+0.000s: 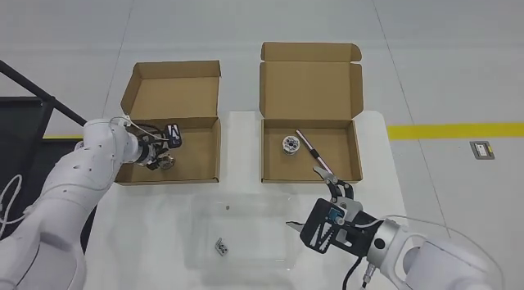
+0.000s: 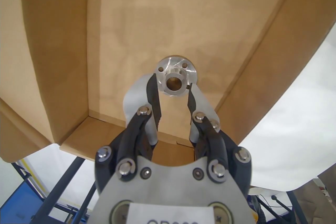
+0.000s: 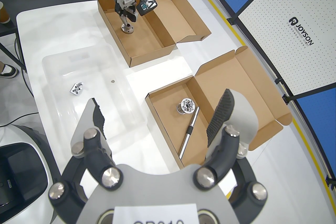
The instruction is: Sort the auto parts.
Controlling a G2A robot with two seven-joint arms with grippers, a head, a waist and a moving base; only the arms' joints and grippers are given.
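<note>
A flanged hub [image 2: 176,67] stands loose between the fingers of the left end effector [image 2: 173,85], flange down, bore axis upright.

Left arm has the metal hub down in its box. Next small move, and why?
Probably finish opening the left gripper. It is already opening around the metal hub's neck, and in the right wrist view the flange looks seated on the floor of the box, well inside the walls.

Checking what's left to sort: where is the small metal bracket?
In the top view, the metal bracket lies inside the clear bin, toward its near left corner.
</note>
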